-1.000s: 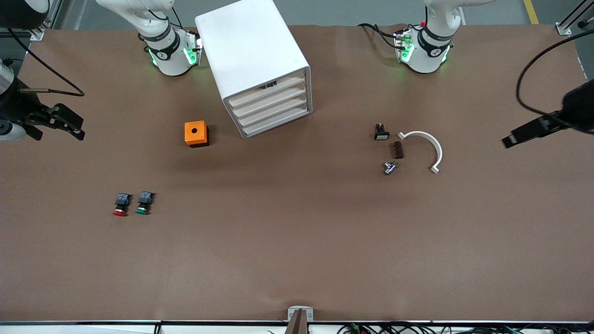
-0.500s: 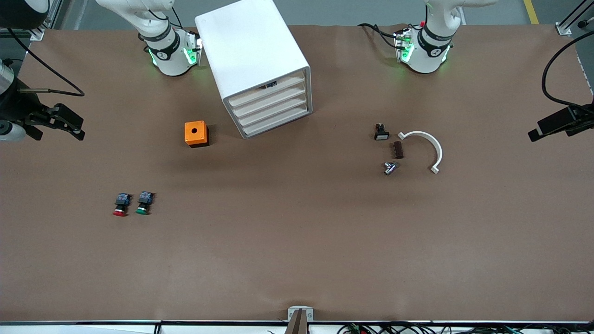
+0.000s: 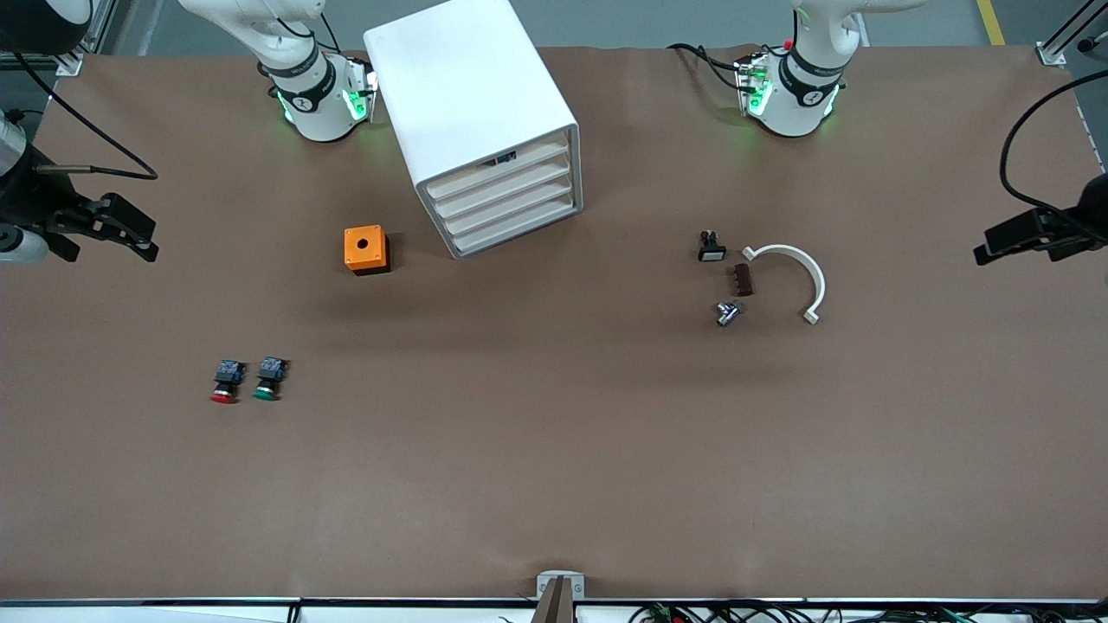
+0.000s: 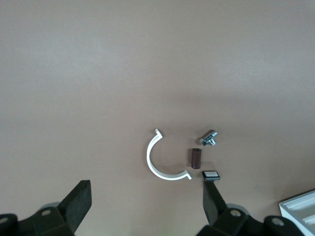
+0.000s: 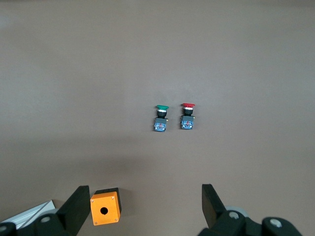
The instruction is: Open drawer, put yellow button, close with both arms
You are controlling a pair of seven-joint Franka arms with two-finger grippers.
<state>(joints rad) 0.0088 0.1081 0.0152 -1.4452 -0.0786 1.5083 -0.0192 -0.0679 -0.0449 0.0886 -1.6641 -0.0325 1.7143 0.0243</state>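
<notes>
Top drawer (image 3: 497,170) of the white cabinet (image 3: 472,112) sits almost flush; a small dark-and-blue item peeks above its front edge, can't tell if it's the yellow button. Left gripper (image 3: 1008,239) hangs over the table edge at the left arm's end, jaws apart, empty. Right gripper (image 3: 121,230) waits over the right arm's end, jaws apart, empty. Orange box (image 3: 366,249) beside the cabinet. Red button (image 3: 225,381) and green button (image 3: 269,378) side by side, nearer the camera. White curved clip (image 3: 794,275), brown block (image 3: 742,279), metal fitting (image 3: 726,312) and small black part (image 3: 711,247) clustered toward the left arm's end.
</notes>
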